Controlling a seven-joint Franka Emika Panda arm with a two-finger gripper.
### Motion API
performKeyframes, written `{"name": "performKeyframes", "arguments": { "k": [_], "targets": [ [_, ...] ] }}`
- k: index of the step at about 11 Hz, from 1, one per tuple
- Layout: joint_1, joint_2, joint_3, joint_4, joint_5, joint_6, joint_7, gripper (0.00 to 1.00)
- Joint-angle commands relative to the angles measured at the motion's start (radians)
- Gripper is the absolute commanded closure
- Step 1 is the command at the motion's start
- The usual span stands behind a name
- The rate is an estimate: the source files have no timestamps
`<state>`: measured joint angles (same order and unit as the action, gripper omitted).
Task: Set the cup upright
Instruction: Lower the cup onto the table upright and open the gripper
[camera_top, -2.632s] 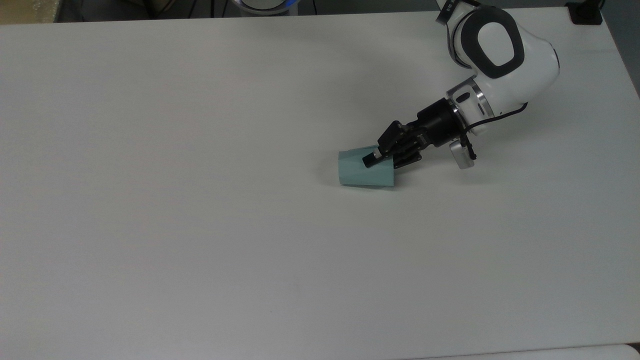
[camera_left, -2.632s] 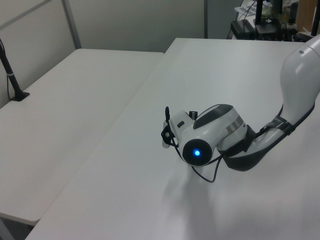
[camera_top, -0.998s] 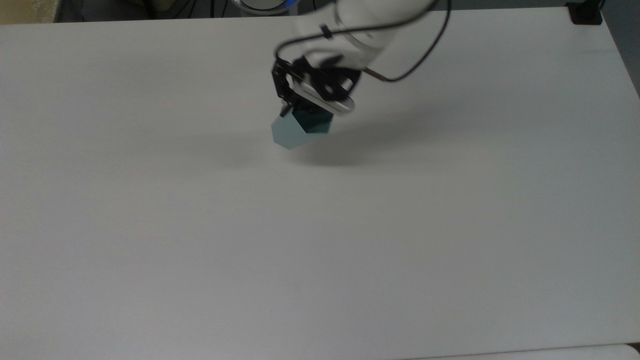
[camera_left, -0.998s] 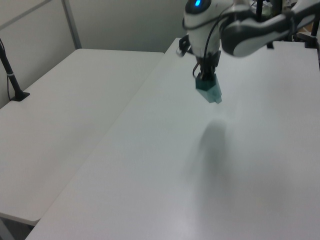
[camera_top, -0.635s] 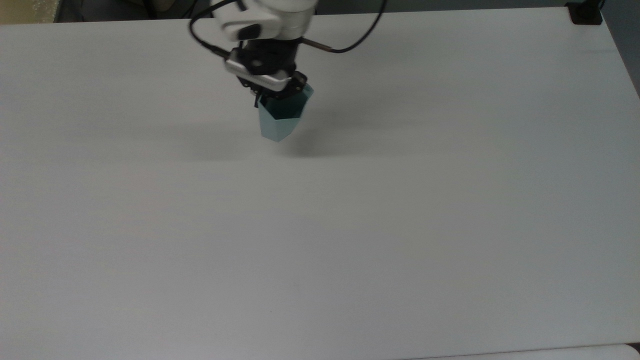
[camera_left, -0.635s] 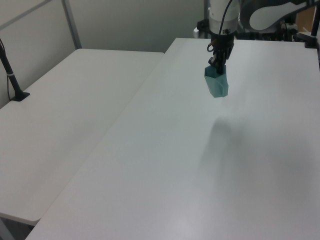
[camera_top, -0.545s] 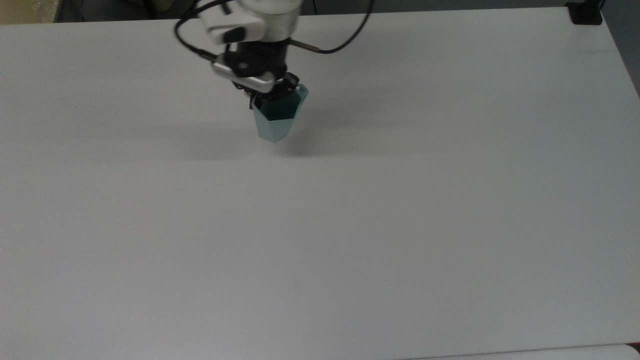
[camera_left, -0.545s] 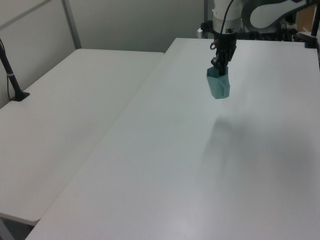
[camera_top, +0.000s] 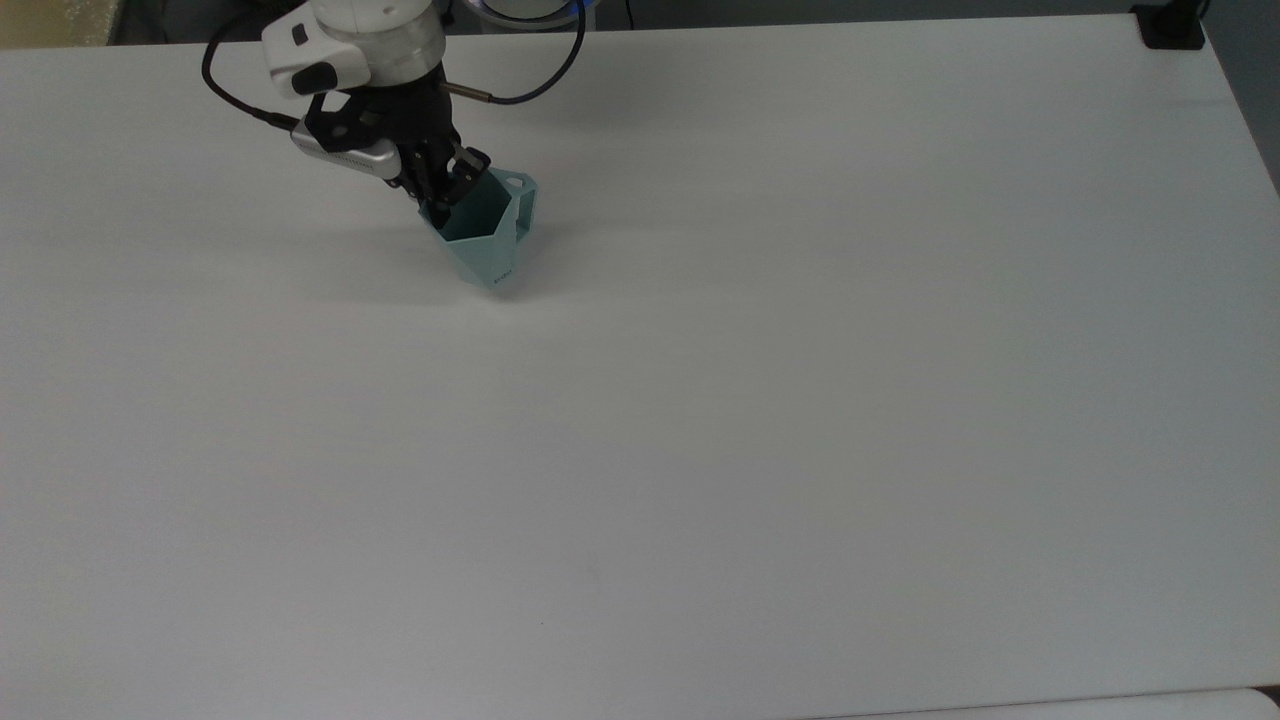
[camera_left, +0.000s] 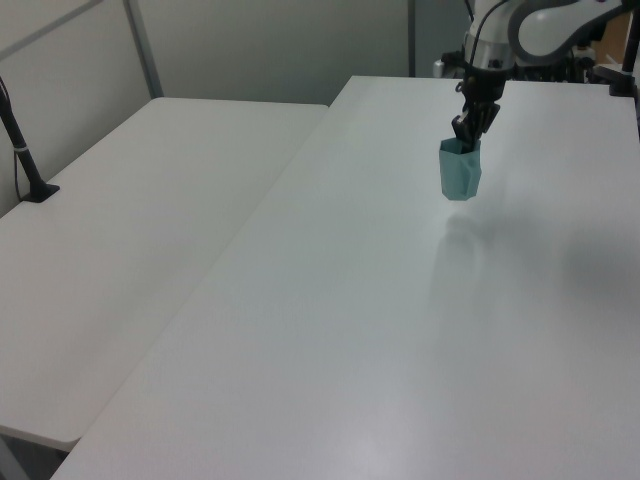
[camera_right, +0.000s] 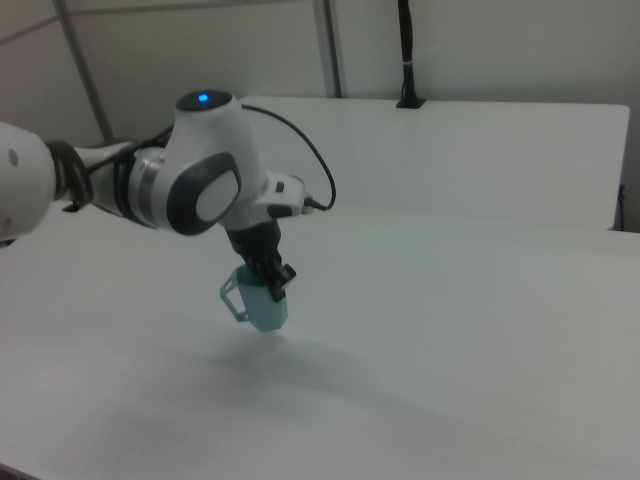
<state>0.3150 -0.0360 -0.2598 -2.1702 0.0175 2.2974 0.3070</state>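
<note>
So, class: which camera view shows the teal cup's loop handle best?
The right view: the handle juts out in clear outline from the cup toward the right view's left. The top view shows the handle foreshortened beside the rim. In the left view, the cup presents only its faceted side.

white table (camera_top: 800, 450), cup (camera_top: 487, 240) base not touching

No text, label or number can be read anywhere.
</note>
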Motion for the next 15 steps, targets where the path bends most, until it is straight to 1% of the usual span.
{"name": "performKeyframes", "arguments": {
  "k": [1,2,5,6,7,9,10,12,13,14,15],
  "targets": [
    [0.006,-0.007,-0.009,-0.088,0.030,0.122,-0.029,1.00],
    [0.009,-0.002,-0.009,-0.088,0.050,0.125,-0.032,1.00],
    [0.016,0.040,-0.009,-0.080,0.053,0.126,-0.034,1.00],
    [0.015,0.047,-0.007,-0.071,0.053,0.122,-0.034,0.90],
    [0.015,0.045,-0.007,-0.065,0.053,0.111,-0.032,0.66],
    [0.018,0.035,-0.007,-0.057,0.053,0.082,-0.035,0.29],
    [0.018,0.025,-0.007,-0.028,0.053,0.024,-0.042,0.00],
    [0.018,0.001,-0.009,0.062,0.053,-0.127,-0.049,0.00],
    [0.018,-0.013,-0.009,0.114,0.053,-0.216,-0.083,0.00],
    [0.019,-0.019,-0.009,0.174,0.053,-0.299,-0.091,0.00],
    [0.018,-0.019,-0.009,0.260,0.053,-0.335,-0.080,0.00]
  ]
}}
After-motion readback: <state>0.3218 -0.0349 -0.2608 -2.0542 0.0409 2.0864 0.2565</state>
